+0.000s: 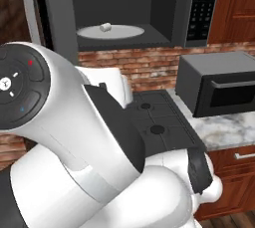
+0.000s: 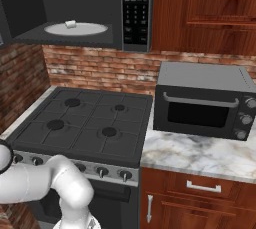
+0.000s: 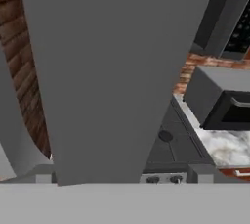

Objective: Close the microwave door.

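The grey microwave [image 1: 164, 8] hangs above the stove with its dark cavity exposed. A white turntable [image 1: 110, 32] inside carries a small white lump. The keypad strip [image 1: 204, 3] runs down its right side. The microwave door [image 1: 52, 8] stands swung out at the left, edge-on, with its curved grey handle [image 1: 30, 3] beyond it. In the hand view the door [image 3: 107, 71] is a broad grey panel very close ahead, the handle [image 3: 14, 130] curving at its left. My gripper [image 3: 122, 175] is open, fingertips [image 3: 200, 171] spread wide just below the panel.
A black gas stove [image 2: 85, 123] sits under the microwave. A smaller dark boxy oven [image 2: 205, 100] with a bar handle stands on the marble counter [image 2: 200, 155] to the right. Brick wall behind, wooden cabinets [image 2: 205, 8] above right. My arm's bulk [image 1: 64, 137] fills the lower left.
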